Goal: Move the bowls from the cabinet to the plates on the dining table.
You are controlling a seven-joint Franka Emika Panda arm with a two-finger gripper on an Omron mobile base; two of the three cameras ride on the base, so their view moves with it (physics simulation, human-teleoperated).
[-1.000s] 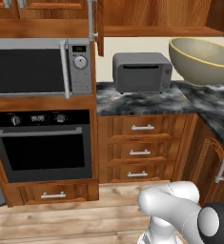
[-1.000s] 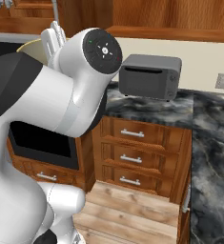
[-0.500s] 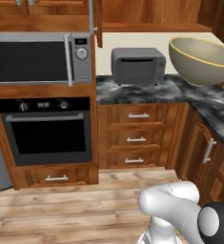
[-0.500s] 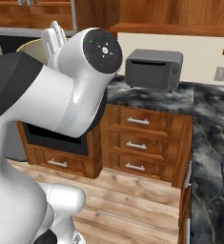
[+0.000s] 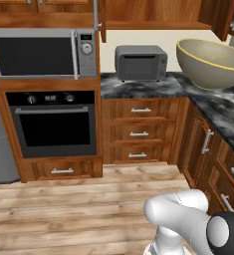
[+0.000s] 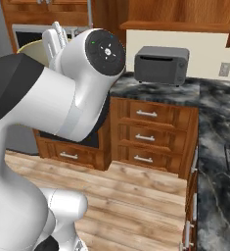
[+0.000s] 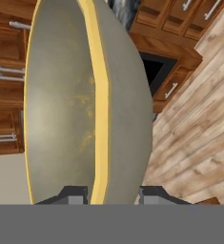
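A grey-olive bowl [image 7: 85, 105] with a pale yellow rim stands on edge in the hand view. My gripper [image 7: 108, 196] is shut on the rim, with one dark fingertip [image 7: 73, 195] on each side. In the left base view the same bowl [image 5: 210, 62] hangs large at the upper right, tan inside showing. From the right base view the bowl [image 6: 32, 53] peeks out behind my arm. The reddish-brown cabinet [image 5: 153, 11] is overhead with its door open. The plates are out of view. I cannot tell whether the marbled top [image 6: 219, 162] at the right is the dining table.
A grey toaster oven [image 5: 141, 62] sits on a marbled counter [image 5: 138, 85] over wooden drawers [image 5: 138, 133]. A microwave [image 5: 39, 54] and a wall oven [image 5: 54, 124] are built in at the left. Wooden plank floor [image 5: 78, 204] lies ahead.
The whole picture has shifted and the kitchen units look smaller, so the base has driven back. The bowl stays in my gripper in the same hold.
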